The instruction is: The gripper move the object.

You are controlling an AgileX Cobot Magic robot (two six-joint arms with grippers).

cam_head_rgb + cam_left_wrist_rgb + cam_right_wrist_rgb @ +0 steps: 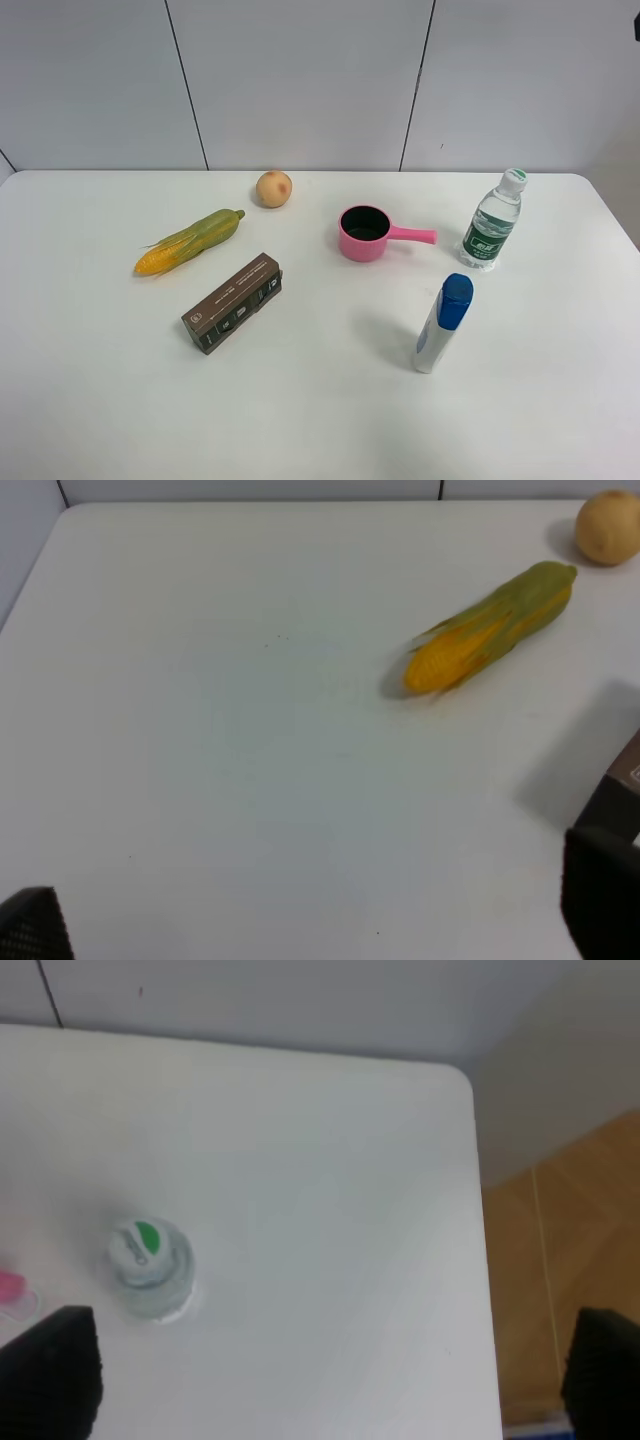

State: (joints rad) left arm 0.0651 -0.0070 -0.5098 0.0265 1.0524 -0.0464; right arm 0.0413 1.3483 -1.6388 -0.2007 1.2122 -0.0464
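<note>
2 right gripper (320, 1380) fingertips spread wide; water bottle (150, 1268) upright, seemingly ahead, nearer 1 fingertip, untouched.

The exterior high camera looks down from the front at the whole white table (320, 420), facing the grey wall panels behind it, far enough back to take in everything around the pink pot (365, 233). The left wrist camera hangs closer and looks obliquely at the corn (490, 630) and the round fruit (608, 526), which the high view also shows beyond the pot's left. The right wrist camera looks steeply down on the water bottle (148, 1268) near the table corner, shared with the high view.
</note>
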